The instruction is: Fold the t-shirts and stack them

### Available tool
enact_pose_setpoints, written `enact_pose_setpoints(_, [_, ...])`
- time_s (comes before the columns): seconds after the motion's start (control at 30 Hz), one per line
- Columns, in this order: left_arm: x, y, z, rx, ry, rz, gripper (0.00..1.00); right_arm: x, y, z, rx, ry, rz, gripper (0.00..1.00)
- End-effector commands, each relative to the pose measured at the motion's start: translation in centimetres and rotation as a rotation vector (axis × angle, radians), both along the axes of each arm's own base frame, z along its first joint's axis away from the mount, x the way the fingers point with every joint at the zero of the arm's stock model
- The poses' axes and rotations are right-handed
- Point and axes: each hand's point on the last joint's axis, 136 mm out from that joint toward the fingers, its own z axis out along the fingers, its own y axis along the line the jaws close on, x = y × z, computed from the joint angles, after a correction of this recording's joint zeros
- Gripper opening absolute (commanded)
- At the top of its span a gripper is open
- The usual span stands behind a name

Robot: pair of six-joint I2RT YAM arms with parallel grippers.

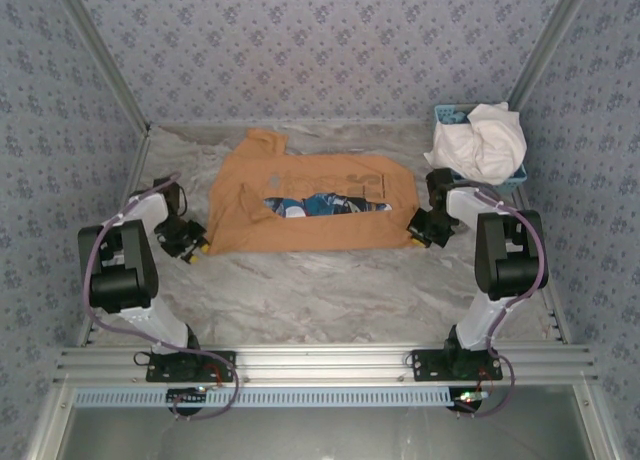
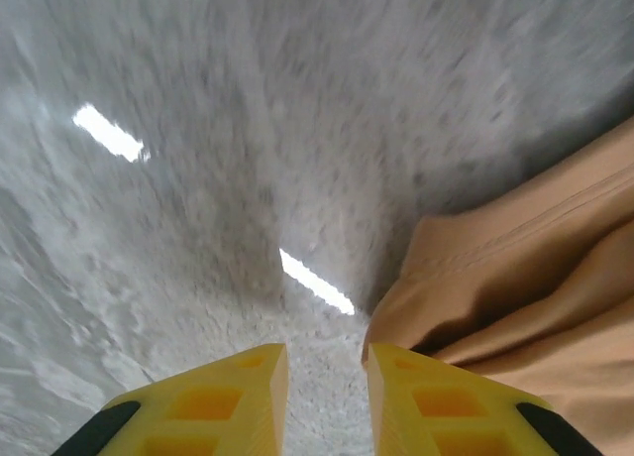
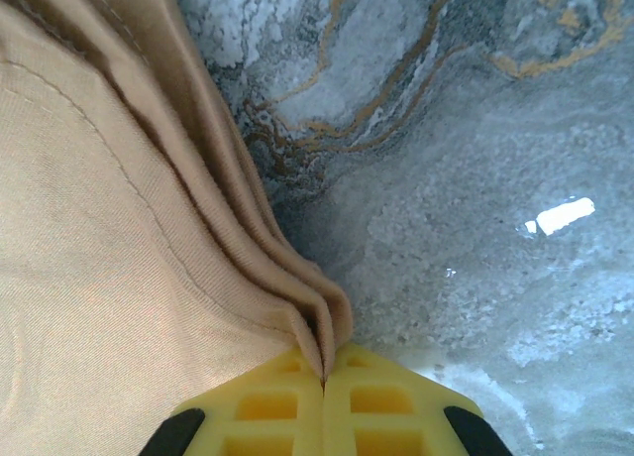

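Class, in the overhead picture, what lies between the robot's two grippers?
The tan-orange cloth t-shirt, its near hem running from the left gripper to the right gripper, in the top view.

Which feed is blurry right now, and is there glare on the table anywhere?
Left wrist: the table is smeared by motion blur, with two bright glare streaks; the tan-orange shirt edge looks soft. Right wrist: sharp, cloth weave and marble veins crisp, one small glare patch. Top external: evenly lit, no hard glare.
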Motion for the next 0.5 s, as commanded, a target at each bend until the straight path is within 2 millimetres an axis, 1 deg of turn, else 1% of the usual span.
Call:
enact_pose_setpoints(0.0, [0.21, -1.23, -0.09, -0.077, -0.005, 0.090, 0.27, 0.68, 0.04, -0.76, -0.017, -0.001, 0.005, 0.00])
enact_pose_setpoints(0.1, [0.46, -1.57, -0.39, -0.098, -0.004, 0.123, 0.28, 0.71, 0.09, -0.81, -0.016, 0.000, 0.006, 0.00])
enact_pose_setpoints(0.2, [0.61, -1.30, -0.44, -0.083, -0.012, 0.141, 0.27, 0.80, 0.18, -0.85, -0.015, -0.003, 0.008, 0.00])
enact_pose_setpoints(0.37, [0.60, -0.58, 0.25, -0.044, -0.035, 0.174, 0.26, 0.66, 0.31, -0.93, -0.011, 0.001, 0.011, 0.00])
enact_pose_setpoints(0.47, [0.32, -0.73, -0.28, -0.053, -0.015, 0.184, 0.26, 0.66, 0.30, -0.92, -0.010, 0.001, 0.010, 0.00])
